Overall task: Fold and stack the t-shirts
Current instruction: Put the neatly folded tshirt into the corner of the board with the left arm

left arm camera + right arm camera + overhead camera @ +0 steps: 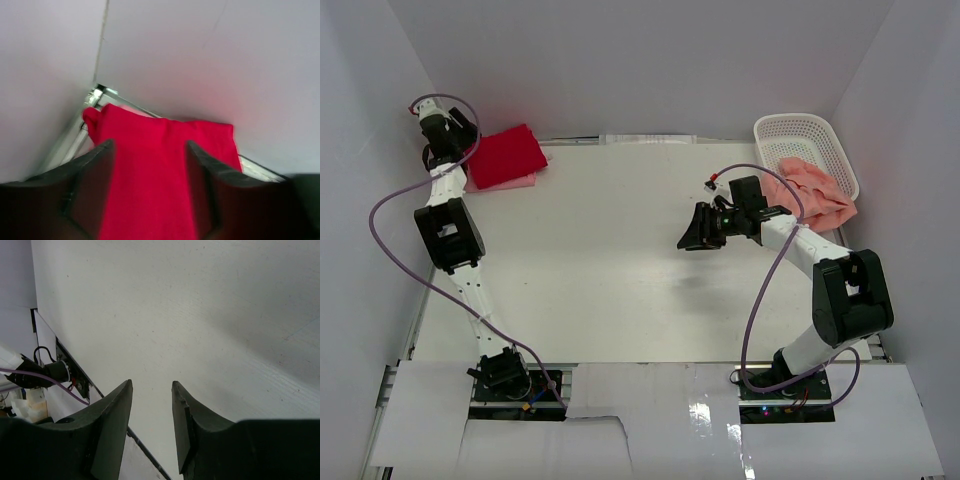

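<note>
**Red shirt** [507, 155]: folded, in the far left corner of the table [620, 260]. It lies on the pink shirt [523, 182], whose edge shows along its near side.

**Left gripper** [149, 144]: over the red shirt, jaws apart, red cloth showing between them, nothing clamped.

**Right gripper** [152, 382]: hovers over bare mid-table, jaws apart and empty.

**Salmon shirt** [812, 195]: unfolded, heaped partly in the white basket [795, 120] at far right and spilling over its near rim.

**Step in hand**, as I judge it: the two-shirt stack is set. The left arm should lift straight up, so that no finger drags the top fold.

**Edges:** two walls crowd that corner closely.

**Room:** the middle of the table is wide and bare, good for spreading the salmon shirt. The right arm is near it.
</note>
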`<state>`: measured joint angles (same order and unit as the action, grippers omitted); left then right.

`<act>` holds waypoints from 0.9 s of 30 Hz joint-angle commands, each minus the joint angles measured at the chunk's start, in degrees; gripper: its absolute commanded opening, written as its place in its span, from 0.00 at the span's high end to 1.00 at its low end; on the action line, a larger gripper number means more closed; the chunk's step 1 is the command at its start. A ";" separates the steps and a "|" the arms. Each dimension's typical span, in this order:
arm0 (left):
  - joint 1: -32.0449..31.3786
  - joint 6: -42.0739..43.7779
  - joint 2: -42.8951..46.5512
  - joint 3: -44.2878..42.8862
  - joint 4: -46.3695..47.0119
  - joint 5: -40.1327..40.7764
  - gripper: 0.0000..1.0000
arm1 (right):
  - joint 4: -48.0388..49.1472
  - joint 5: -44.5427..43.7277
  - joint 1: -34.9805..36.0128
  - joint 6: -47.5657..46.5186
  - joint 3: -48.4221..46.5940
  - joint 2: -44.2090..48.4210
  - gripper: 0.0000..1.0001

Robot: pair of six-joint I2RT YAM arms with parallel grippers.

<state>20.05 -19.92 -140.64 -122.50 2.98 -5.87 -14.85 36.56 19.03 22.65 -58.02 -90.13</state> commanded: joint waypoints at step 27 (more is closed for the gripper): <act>-12.49 2.17 45.78 38.95 -16.51 15.62 0.02 | -1.76 -8.60 2.07 -5.43 1.32 19.63 0.39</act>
<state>7.79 -17.43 -104.64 -90.26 -8.08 4.80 -16.36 30.33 20.78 19.79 -57.84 -73.82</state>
